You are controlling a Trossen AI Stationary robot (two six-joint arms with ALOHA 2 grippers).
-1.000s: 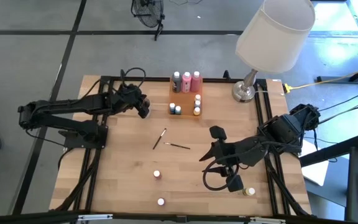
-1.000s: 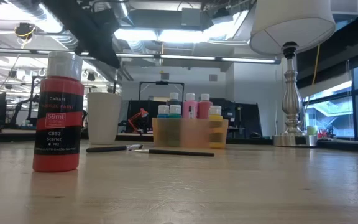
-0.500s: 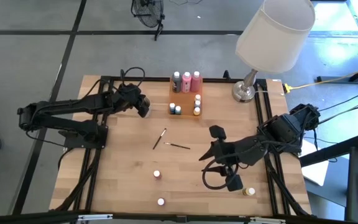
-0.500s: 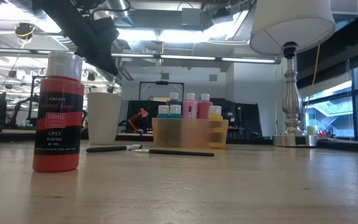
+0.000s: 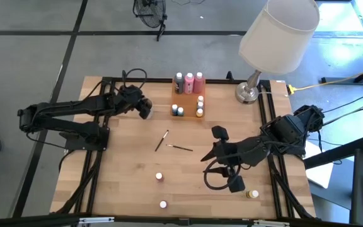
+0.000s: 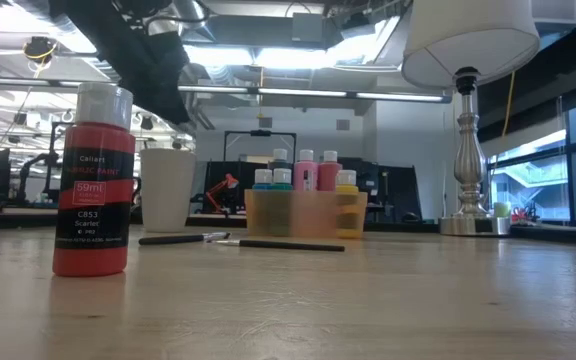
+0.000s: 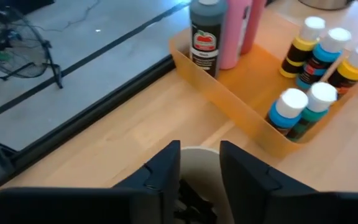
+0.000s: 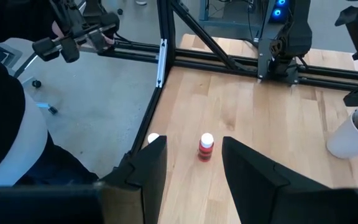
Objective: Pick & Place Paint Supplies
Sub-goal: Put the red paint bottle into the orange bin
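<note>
My left gripper hovers open over a pale cup at the table's far left, beside the orange tray. Dark brush ends show inside the cup, below the fingers. The tray holds three tall bottles and several white-capped pots. Two paintbrushes lie flat mid-table. A red bottle stands upright on the near part, and a second small bottle stands at the near edge. My right gripper hangs open high above the near right part.
A lamp with a wide white shade stands at the far right corner. A yellow pot sits near the right front. Black frame rails run along the table's edges. Bare wood lies between the brushes and the red bottle.
In the low view my left gripper has shifted a little above the pale cup, and more of its bulk shows now. Nothing on the table has moved.
</note>
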